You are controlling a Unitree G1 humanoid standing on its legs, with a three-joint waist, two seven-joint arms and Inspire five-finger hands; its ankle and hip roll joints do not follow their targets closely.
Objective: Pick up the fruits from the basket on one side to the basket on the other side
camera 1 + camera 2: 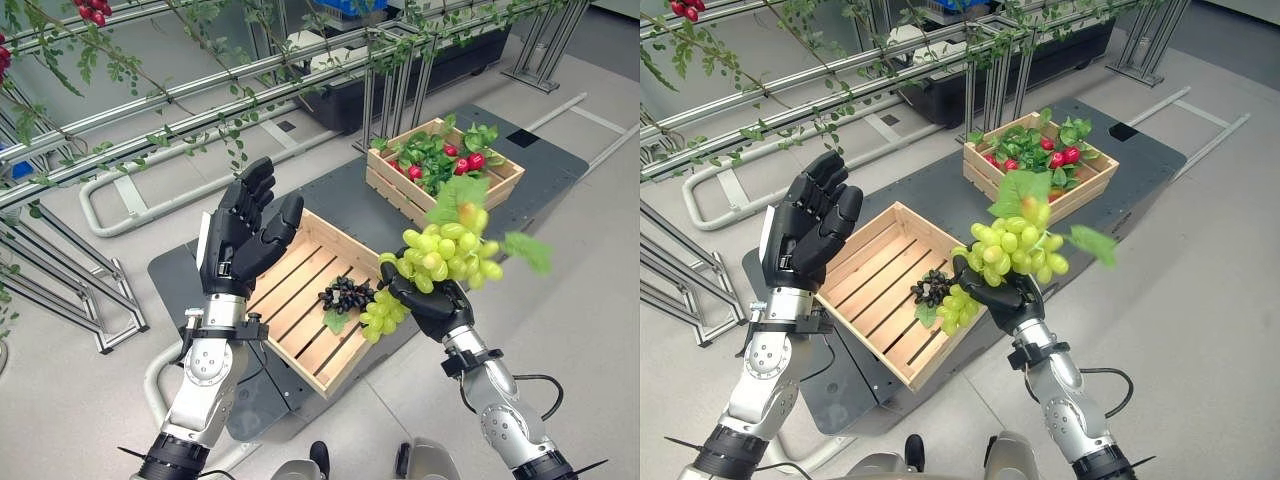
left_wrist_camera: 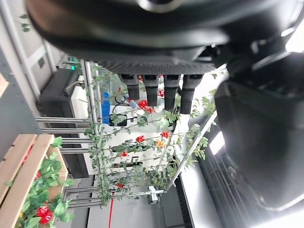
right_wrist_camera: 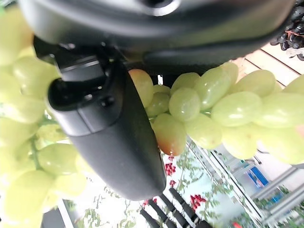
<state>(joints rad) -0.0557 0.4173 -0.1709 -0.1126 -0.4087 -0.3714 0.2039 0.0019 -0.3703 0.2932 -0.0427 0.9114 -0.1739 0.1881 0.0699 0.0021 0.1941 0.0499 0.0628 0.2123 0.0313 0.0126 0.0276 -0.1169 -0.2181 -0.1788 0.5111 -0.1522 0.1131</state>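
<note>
Spanning grey floor (image 1: 90,400), dark table (image 1: 175,275)

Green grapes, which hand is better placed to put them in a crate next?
The right hand: it already holds the green grapes beside the near crate. The left hand hovers open, holding nothing.

Pale slatted wood, unfinished, on both crates (image 1: 300,290) (image 1: 440,165). Smooth, waxy green grapes (image 1: 440,255); glossy black grapes (image 1: 345,293). Matt black plastic hands (image 1: 240,235) (image 1: 435,305). Brushed metal rails (image 1: 200,95), upper left.
</note>
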